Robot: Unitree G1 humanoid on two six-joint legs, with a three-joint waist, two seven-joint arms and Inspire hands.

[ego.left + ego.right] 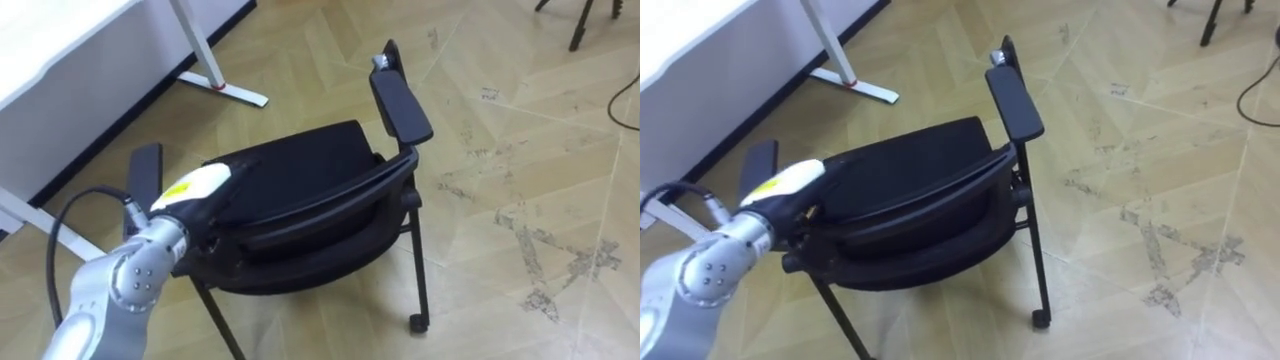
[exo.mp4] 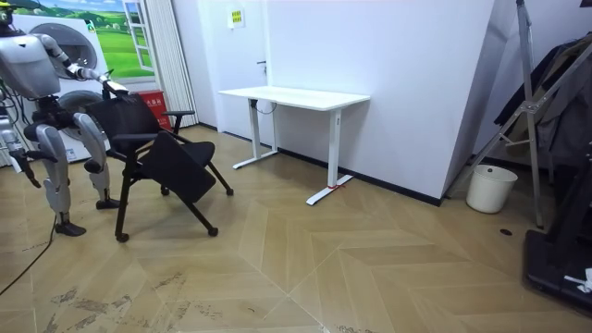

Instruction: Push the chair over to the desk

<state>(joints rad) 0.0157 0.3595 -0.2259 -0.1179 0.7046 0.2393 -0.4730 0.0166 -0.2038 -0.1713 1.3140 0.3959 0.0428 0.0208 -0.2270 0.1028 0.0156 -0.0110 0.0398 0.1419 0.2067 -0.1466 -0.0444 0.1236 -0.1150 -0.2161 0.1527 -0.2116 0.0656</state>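
Left hand on the black chair at its backrest top edge, clasp unreadable; looks light, rigid, rolling on casters, so push there squarely.

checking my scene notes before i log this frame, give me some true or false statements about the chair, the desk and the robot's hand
1. The black chair with padded armrests stands on the wooden herringbone floor. True.
2. The robot's left hand is at the top of the chair's backrest. True.
3. The chair is tucked under the white desk with white metal legs. False: it stands out on the open floor, apart from the desk.
4. A round white bucket stands right beside the chair. False: the bucket is far from it, by the wall towards the room view's right.
5. One chair leg ends in a small castor. True.
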